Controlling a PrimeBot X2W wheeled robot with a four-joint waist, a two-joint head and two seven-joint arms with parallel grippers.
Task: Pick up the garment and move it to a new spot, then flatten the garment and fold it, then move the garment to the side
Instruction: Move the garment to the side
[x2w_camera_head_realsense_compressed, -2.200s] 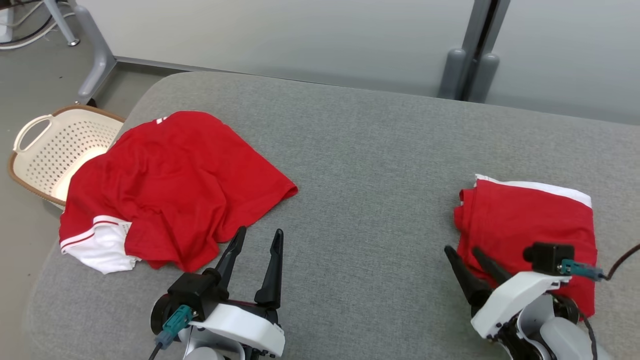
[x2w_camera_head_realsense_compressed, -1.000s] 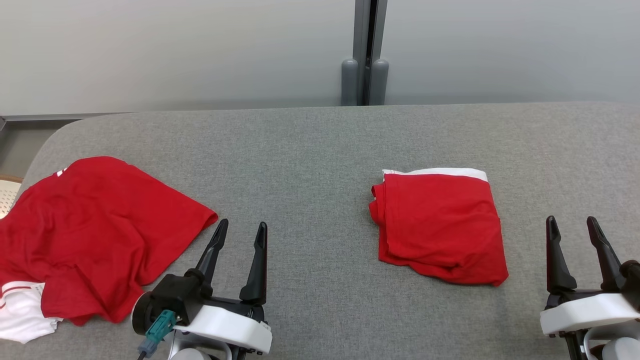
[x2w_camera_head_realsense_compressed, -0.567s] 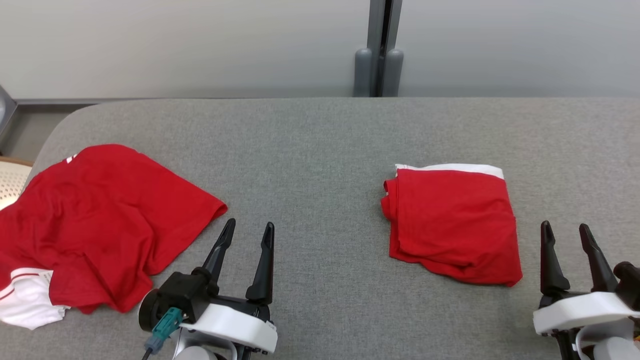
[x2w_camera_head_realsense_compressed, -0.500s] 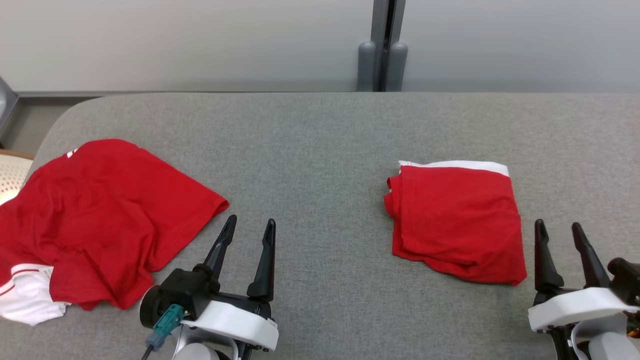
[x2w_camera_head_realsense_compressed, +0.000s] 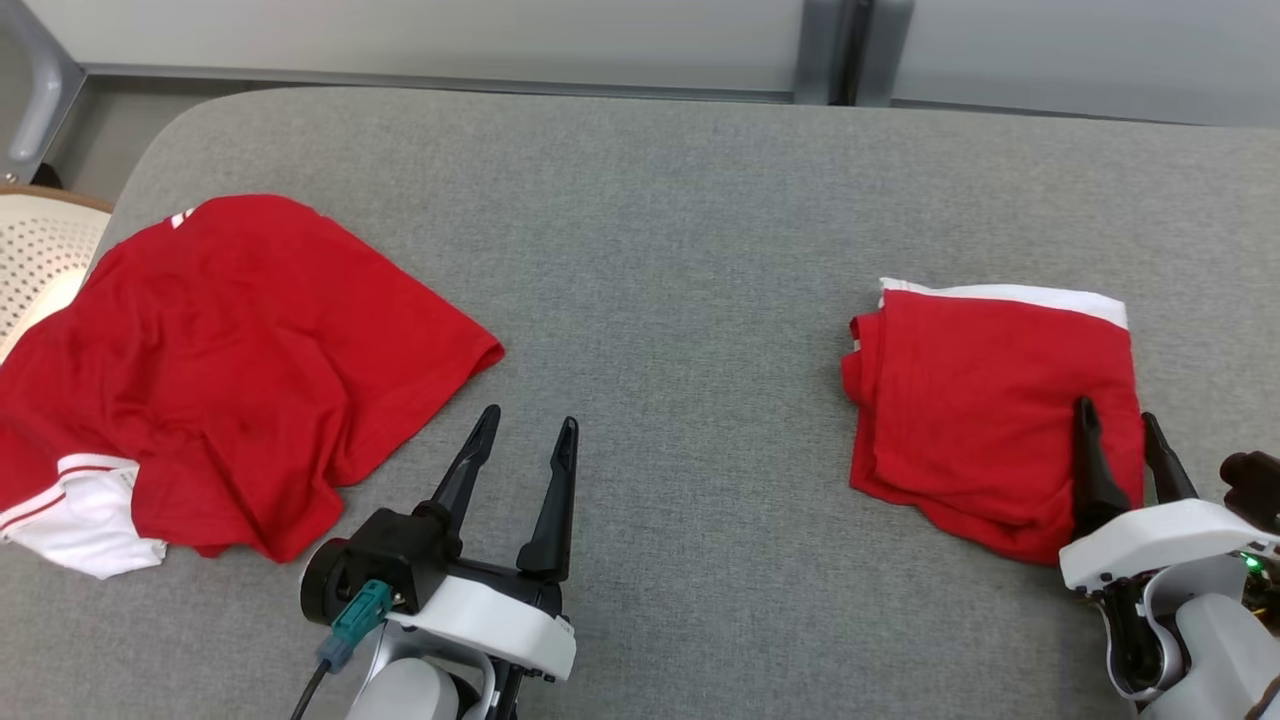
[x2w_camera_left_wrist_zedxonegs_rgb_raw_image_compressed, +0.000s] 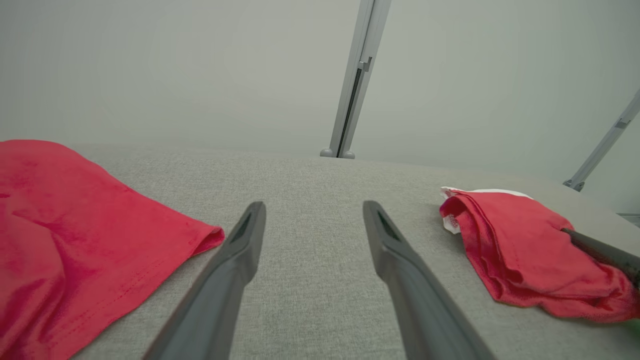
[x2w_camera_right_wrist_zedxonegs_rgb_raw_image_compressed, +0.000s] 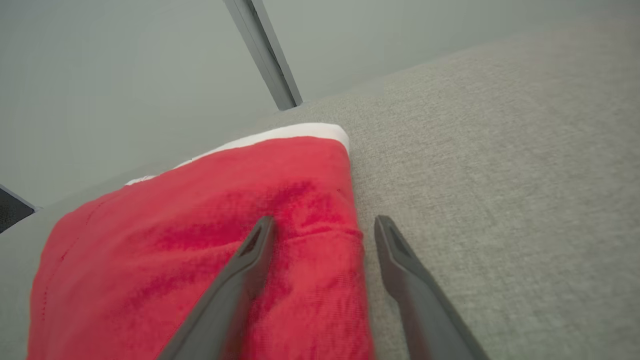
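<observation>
Fingers spread, the right gripper (x2w_camera_head_realsense_compressed: 1114, 412) straddles the right edge of the folded garment (x2w_camera_head_realsense_compressed: 960, 420) at the right of the grey surface (x2w_camera_head_realsense_compressed: 680, 250), likely to pinch it for the move aside. The left gripper (x2w_camera_head_realsense_compressed: 530, 416), equally spread and empty, hovers near the crumpled red shirt (x2w_camera_head_realsense_compressed: 230, 350)

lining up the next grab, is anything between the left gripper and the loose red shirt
Nothing visible does. Bare grey tabletop lies between the open left gripper and the near hem of the loose red shirt. The folded shirt sits well off to the right, with the open right gripper straddling its right edge.
</observation>
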